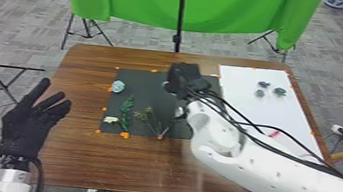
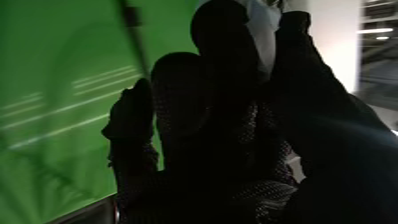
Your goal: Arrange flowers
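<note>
A pale bloom point(image 2: 264, 42), as far as could be told, was pinched narrowly between your right hand's point(image 1: 184, 80) thumb and fingers, over the black mat's point(image 1: 144, 94) far part. Left on the mat lay a pale blue flower point(image 1: 118, 86), a green sprig point(image 1: 126, 111) and thin twigs point(image 1: 151, 121); three small blossoms point(image 1: 280, 91) lay right, on a white sheet point(image 1: 249, 108). Your left hand point(image 1: 32, 122) was partly open, left of them. Placing well called for a light pinch, slow lowering, and release only at contact.

Rounded white arms point(image 1: 272, 177) carry black cables point(image 1: 312, 165); each robot hand point(image 1: 28, 127) wears black fabric.
</note>
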`<state>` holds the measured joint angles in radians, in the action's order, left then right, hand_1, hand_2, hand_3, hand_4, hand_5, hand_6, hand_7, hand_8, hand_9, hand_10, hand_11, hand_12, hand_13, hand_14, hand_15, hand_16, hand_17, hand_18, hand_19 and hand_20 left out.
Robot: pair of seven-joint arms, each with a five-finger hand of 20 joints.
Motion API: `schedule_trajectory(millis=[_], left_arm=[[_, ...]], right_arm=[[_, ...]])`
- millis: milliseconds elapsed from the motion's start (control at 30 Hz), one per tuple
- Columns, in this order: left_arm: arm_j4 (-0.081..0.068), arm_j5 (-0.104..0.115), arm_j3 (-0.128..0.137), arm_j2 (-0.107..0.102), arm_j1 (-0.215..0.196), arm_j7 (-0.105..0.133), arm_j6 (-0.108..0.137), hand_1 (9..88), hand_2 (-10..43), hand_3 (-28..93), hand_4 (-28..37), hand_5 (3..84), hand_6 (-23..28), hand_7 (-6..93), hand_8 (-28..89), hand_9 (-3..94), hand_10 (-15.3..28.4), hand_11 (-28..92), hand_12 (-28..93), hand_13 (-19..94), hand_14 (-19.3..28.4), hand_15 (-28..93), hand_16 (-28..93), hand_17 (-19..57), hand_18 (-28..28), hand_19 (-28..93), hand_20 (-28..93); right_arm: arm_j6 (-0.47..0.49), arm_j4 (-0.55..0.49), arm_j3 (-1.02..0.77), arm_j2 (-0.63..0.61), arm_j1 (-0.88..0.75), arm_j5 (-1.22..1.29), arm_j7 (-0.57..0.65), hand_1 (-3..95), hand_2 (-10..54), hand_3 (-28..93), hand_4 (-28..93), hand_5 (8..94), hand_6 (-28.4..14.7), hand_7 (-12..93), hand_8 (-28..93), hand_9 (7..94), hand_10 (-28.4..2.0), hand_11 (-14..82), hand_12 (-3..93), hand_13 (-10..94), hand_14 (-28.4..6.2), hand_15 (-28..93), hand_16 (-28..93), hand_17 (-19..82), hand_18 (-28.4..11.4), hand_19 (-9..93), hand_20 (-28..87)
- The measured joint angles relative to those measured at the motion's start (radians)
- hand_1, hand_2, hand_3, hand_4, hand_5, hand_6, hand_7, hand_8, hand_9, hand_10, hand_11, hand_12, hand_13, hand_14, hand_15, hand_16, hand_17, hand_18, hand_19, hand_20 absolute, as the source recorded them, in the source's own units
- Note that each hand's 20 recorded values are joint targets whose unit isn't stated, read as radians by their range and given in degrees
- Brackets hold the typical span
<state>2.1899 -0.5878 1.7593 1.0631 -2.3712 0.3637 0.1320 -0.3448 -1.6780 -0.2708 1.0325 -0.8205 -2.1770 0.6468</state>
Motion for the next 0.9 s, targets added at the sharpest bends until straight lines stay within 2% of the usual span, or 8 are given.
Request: schedule_trajectory(millis=[167,333,433,600,733,900], left_arm=[[-0.004,0.000,-0.007,-0.003,0.028,-0.008,0.000,22.3,6.4,77,-28.3,31.5,4.5,11.3,-10,31.6,19.2,19,12,23,28.3,46,-6,-5.6,28.4,41,42],[-0.008,0.000,-0.016,-0.012,0.049,-0.008,0.000,22.3,6.4,77,-28.3,31.5,4.5,11.0,-10,31.5,19.1,18,13,23,28.2,45,-5,-5.7,28.4,41,42],[-0.013,0.000,-0.021,-0.016,0.064,-0.009,-0.001,22.3,6.3,77,-28.3,31.5,4.5,10.9,-10,31.6,19.1,18,13,23,28.2,44,-5,-5.7,28.4,41,42],[-0.014,0.000,-0.024,-0.023,0.073,-0.010,-0.003,22.4,6.4,77,-28.3,31.5,4.6,10.9,-10,31.5,19.1,18,14,23,28.2,43,-5,-5.8,28.4,41,41],[-0.013,0.000,-0.028,-0.034,0.073,-0.010,-0.003,22.5,6.3,77,-28.3,31.5,4.6,10.7,-10,31.4,19.2,17,14,23,28.2,43,-4,-5.8,28.4,41,41],[-0.013,0.000,-0.029,-0.034,0.074,-0.011,-0.004,22.6,6.3,77,-28.3,31.5,4.6,10.5,-10,31.3,18.9,16,14,23,28.1,42,-4,-5.9,28.4,41,41]], right_arm=[[0.112,0.065,0.005,0.118,0.032,0.010,-0.040,54.0,-9.5,71,-28,84.8,4.4,17,1,91.0,-5.5,17.1,39.2,68,-5.2,69,30,21,-22.5,80,53],[0.223,0.083,0.022,0.169,0.033,0.010,-0.041,52.4,-9.5,70,-28,80.2,5.1,17,-1,87.0,-5.7,19.6,38.4,64,-5.4,71,29,19,-22.4,78,55],[0.237,0.090,0.035,0.173,0.026,0.012,-0.041,52.0,-9.5,70,-28,78.6,5.2,17,-2,85.0,-5.7,20.0,37.9,62,-6.3,72,28,18,-22.3,77,56],[0.257,0.104,0.065,0.168,0.021,0.009,-0.039,50.1,-9.5,69,-28,72.2,5.6,17,-4,80.2,-6.5,21.9,36.2,58,-7.4,74,24,16,-22.6,77,56],[0.275,0.108,0.072,0.165,0.016,0.000,-0.040,46.7,-9.5,72,-28,67.8,5.6,16,-12,75.3,-7.6,25.7,30.3,57,-8.1,73,18,15,-22.5,76,56],[0.282,0.108,0.072,0.165,0.009,-0.026,-0.046,45.1,-9.5,74,-28,65.7,5.5,17,-14,71.9,-8.4,28.3,26.8,56,-8.5,73,17,15,-22.6,76,55]])
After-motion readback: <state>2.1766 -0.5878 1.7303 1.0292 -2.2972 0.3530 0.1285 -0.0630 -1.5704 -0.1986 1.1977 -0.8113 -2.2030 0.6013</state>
